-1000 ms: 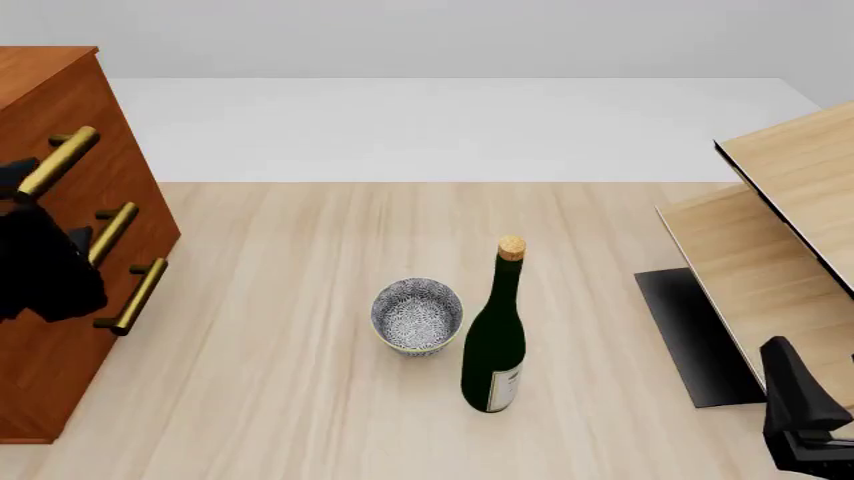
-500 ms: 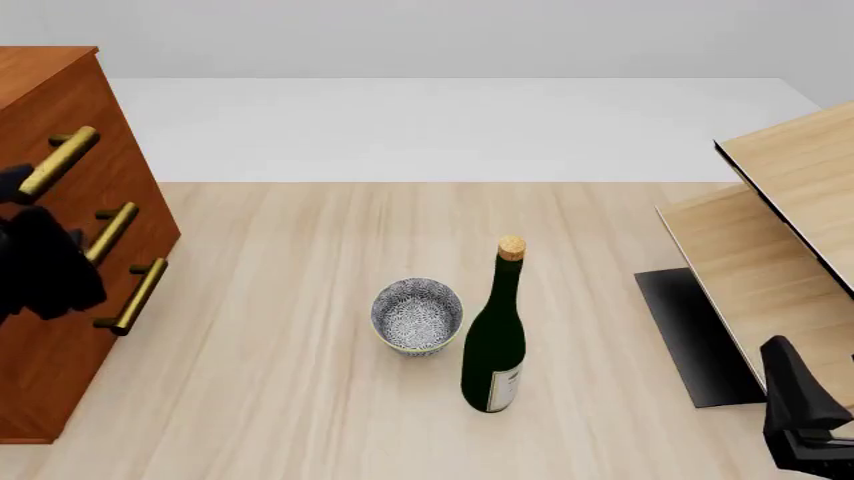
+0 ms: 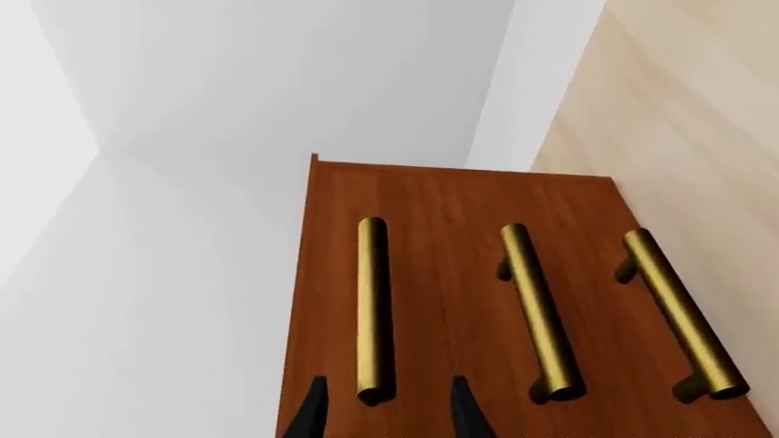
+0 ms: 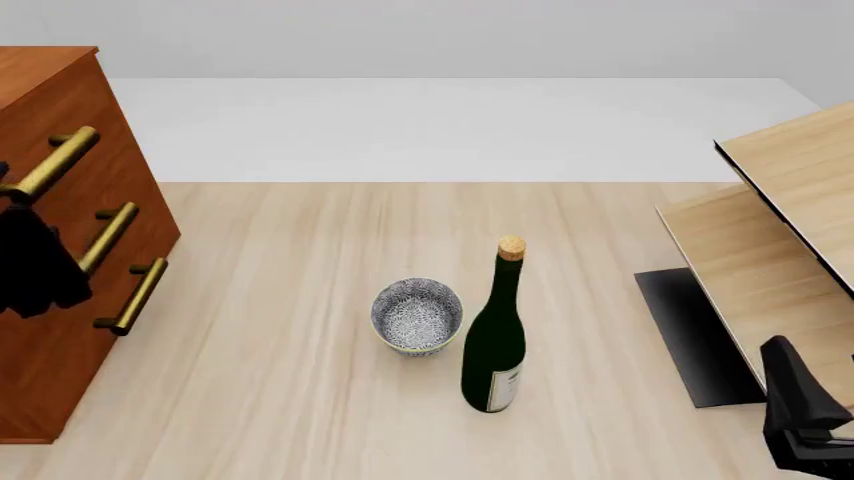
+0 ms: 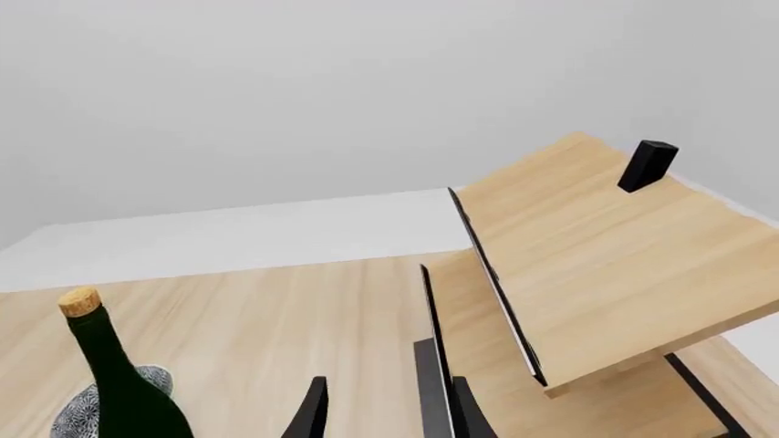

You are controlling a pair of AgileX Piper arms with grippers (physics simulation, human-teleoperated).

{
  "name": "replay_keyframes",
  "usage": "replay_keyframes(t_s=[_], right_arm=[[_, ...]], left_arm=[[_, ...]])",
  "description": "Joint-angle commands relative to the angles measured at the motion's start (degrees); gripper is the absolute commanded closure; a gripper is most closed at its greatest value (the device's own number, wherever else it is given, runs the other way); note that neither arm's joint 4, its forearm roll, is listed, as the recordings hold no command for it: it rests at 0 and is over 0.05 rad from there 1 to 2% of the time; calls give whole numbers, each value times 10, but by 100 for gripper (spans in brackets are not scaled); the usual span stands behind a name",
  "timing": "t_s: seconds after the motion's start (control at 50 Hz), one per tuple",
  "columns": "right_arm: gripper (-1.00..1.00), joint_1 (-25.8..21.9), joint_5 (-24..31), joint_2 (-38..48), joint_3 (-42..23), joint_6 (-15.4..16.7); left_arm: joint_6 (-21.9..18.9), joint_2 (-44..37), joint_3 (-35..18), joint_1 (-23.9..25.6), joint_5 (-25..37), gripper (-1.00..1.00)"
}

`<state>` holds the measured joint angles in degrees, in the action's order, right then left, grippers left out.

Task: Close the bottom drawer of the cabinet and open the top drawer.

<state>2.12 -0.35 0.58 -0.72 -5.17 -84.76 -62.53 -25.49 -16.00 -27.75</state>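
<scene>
The cabinet (image 4: 60, 110) stands at the table's left edge; it also shows in the left wrist view (image 3: 453, 196). Its three drawer fronts look flush. The top drawer's brass handle (image 4: 54, 163) (image 3: 371, 306) is the uppermost. The bottom drawer's handle (image 4: 139, 296) (image 3: 680, 310) is nearest the table. My left gripper (image 4: 19, 205) (image 3: 387, 415) is open, its fingers on either side of the top handle's near end, without closing on it. My right gripper (image 4: 801, 410) (image 5: 387, 415) is open and empty at the front right.
A dark green corked bottle (image 4: 495, 335) stands mid-table with a speckled bowl (image 4: 416, 315) just to its left. Pale wood boards (image 4: 787, 230) lean over a black mat (image 4: 687, 335) at the right. The middle drawer's handle (image 4: 107, 235) lies between the other two.
My left gripper has shifted a little left, toward the cabinet front at the top handle. The drawers, the bottle, the bowl and the right arm have not moved.
</scene>
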Motion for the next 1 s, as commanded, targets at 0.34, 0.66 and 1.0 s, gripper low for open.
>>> replay_keyframes(t_s=[0.34, 0.66, 1.0], right_arm=[[-100, 0, -1, 0, 0, 1], [-100, 1, 0, -1, 0, 2], [-100, 1, 2, -2, 0, 1]], left_arm=[[-31, -33, 10, -29, -58, -100], [-39, -43, 4, -37, -73, -100], [-46, -49, 0, -32, -95, 100]])
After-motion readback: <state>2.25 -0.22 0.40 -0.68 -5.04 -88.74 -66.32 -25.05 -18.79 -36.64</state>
